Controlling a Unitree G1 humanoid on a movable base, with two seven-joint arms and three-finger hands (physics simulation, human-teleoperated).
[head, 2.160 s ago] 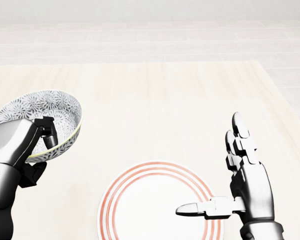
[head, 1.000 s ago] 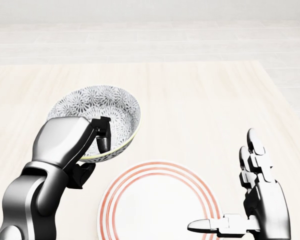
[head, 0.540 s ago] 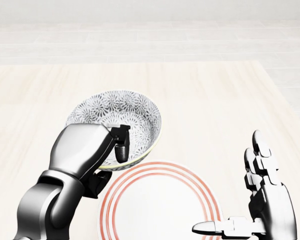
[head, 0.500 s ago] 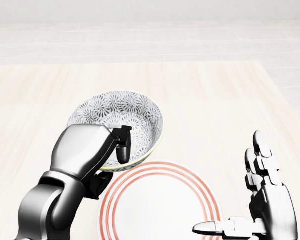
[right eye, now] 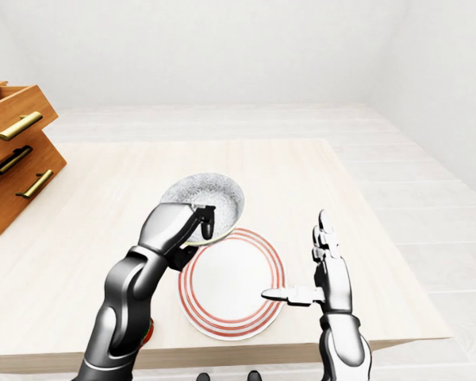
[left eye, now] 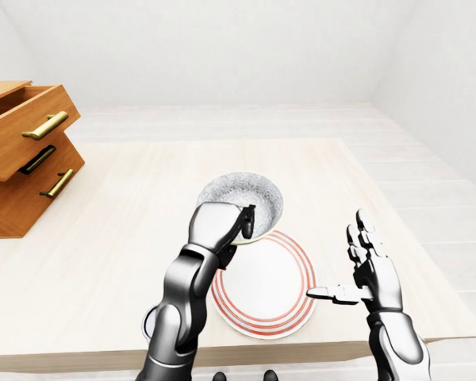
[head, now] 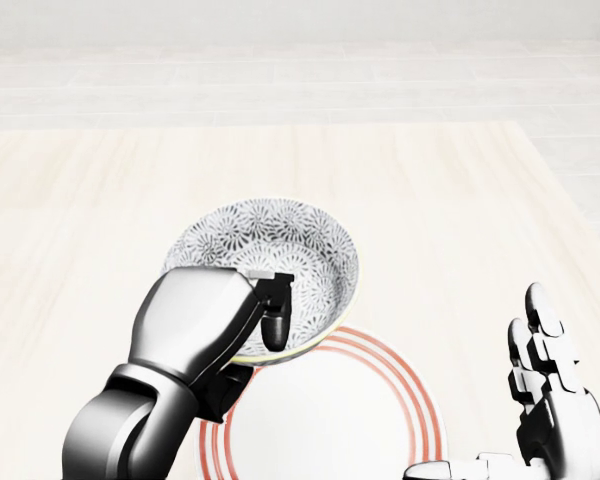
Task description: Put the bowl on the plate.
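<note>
The robot's grey metal left hand (head: pixel 198 325) is closed on the rim of a round ceramic bowl with a grey-and-white flower pattern (head: pixel 285 245). One dark finger (head: pixel 275 315) hooks over the rim's lower-left edge into the bowl, and the rest of the hand sits under and outside the wall. In the head view the bowl hangs over the upper-left rim of the white round plate with red rings (head: pixel 420 405). Most of the plate's middle lies uncovered to the lower right. Whether the bowl's foot touches the plate cannot be told.

The main risk I see is a release here. The bowl would land half on the plate's raised edge, then rock or slide off onto the pale wooden desk (head: pixel 440 190). The grip is a pinch on one side of the rim only, so the bowl could swing or slip if the wrist rolls. The fingers beneath could also get caught between bowl and plate, or push the plate along as the hand comes down. The right hand (left eye: pixel 373 274) is spread wide and holds nothing. Its thumb points toward the plate's right edge, close enough to be bumped.

The bowl is round, so it has no long axis. Its mouth faces up, tipped slightly toward the bottom of the head view.
</note>
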